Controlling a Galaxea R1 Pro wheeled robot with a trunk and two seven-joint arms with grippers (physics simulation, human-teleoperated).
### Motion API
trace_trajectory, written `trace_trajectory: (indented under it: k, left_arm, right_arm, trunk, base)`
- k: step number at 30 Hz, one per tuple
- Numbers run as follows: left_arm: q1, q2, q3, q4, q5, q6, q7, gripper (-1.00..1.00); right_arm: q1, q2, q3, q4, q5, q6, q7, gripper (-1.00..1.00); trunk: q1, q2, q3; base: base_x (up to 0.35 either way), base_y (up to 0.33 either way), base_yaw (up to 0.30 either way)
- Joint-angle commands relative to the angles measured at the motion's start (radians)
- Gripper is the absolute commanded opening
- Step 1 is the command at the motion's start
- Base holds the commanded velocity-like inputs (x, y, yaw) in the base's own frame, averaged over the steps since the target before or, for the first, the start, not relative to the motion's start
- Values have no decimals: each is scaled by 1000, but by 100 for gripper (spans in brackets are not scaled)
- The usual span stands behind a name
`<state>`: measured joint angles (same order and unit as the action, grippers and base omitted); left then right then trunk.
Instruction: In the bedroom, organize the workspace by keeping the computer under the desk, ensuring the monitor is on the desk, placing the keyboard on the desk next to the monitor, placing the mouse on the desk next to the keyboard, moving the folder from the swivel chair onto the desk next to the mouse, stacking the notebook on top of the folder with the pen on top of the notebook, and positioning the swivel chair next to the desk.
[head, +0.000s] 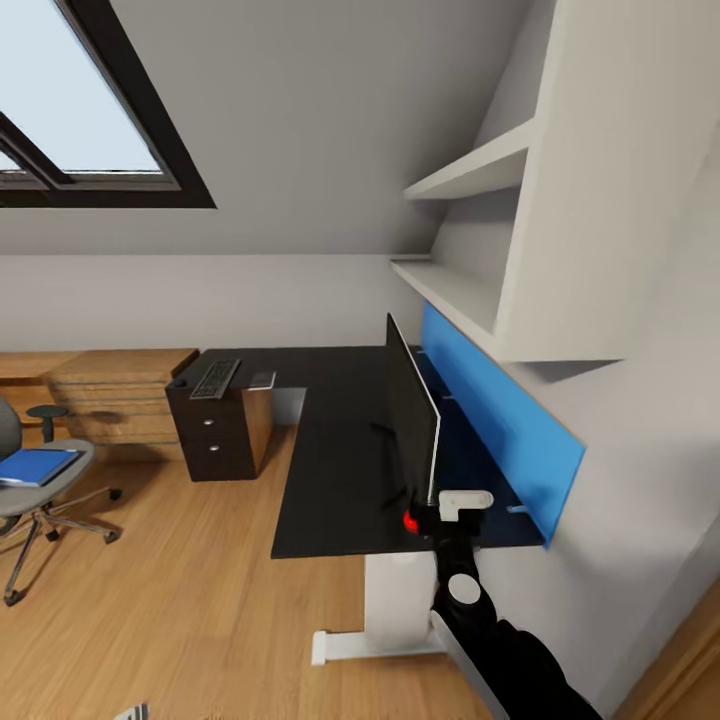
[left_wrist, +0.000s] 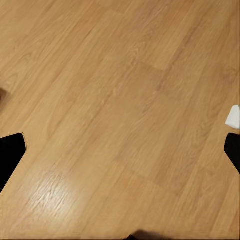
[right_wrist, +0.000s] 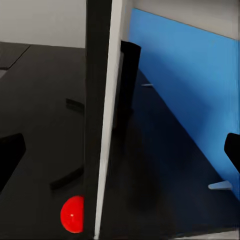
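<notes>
Behind the monitor (head: 410, 420) (seen edge-on), right gripper (head: 440, 512) straddles its corner, grip unclear.

The tabletop (head: 330, 470) is glossy black, backed by a bright blue panel (head: 500, 420), with white legs (head: 385, 610) beneath. The monitor (head: 410, 420) is black with a pale edge and a red dot (right_wrist: 73, 214) at its lower corner. The keyboard (head: 214, 378) has dark grey keys in a light silver frame. The drawer unit (head: 212, 430) is black with round silver knobs. The folder (head: 38, 466) is bright blue on the grey seat of the swivel chair (head: 40, 495). The floor (left_wrist: 120, 115) is honey-toned wood planks with visible grain. The wall shelves (head: 490, 200) are white, the walls light grey, and the window frame (head: 130, 130) black
</notes>
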<state>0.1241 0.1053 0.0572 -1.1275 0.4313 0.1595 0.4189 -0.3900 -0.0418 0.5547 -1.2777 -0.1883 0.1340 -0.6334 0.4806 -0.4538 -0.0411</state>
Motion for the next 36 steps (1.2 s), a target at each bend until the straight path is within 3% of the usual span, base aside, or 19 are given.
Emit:
trace_trajectory:
  k: [1, 10, 14, 19, 21, 22, 23, 25, 29, 36]
  left_arm:
    - [0, 0, 0, -3, 7, 5, 4, 100]
    - [0, -1, -1, -3, 7, 5, 4, 100]
    - [0, -1, -2, -3, 7, 5, 4, 100]
    - [0, -1, -2, -3, 7, 5, 4, 100]
    - [0, -1, -2, -3, 7, 5, 3, 100]
    - [0, -1, -2, -3, 7, 5, 3, 100]
    - [0, -1, -2, -4, 7, 5, 3, 100]
    - [0, -1, -3, -5, 7, 4, 3, 100]
    - [0, -1, -3, -7, 6, 4, 3, 100]
    - [0, 0, -2, -8, 7, 5, 1, 100]
  right_arm:
    - [-1, -1, 4, -2, -3, 7, -8, 100]
    - [-1, 0, 4, 18, -4, 7, -8, 100]
    - [-3, 15, 4, 127, -10, 6, -7, 100]
    - [-6, 72, 4, 267, -7, -72, -5, 100]
    - [-8, 125, 5, 370, 0, -141, -3, 100]
    - [-9, 138, 5, 396, 4, -152, -2, 100]
    - [-11, 172, 6, 466, 17, -174, -1, 100]
    - [-13, 193, 7, 512, 31, -187, -1, 100]
    - [-15, 214, 11, 555, 45, -216, 0, 100]
    - [-15, 216, 18, 559, 47, -247, 38, 100]
  trunk:
    - [0, -2, -2]
    - [0, -2, -2]
    - [0, -2, -2]
    - [0, -2, -2]
    - [0, -2, -2]
    - [0, -2, -2]
    - [0, -2, -2]
    - [0, -2, -2]
    - [0, -2, -2]
    - [0, -2, -2]
  base:
    - [-334, 0, 0]
    - [-334, 0, 0]
    - [-334, 45, 0]
    - [-334, 102, 0]
    - [-321, 146, 0]
    - [-308, 168, 0]
    - [-283, 201, 0]
    - [-238, 233, 0]
    - [-86, 297, 0]
    - [-13, 328, 0]
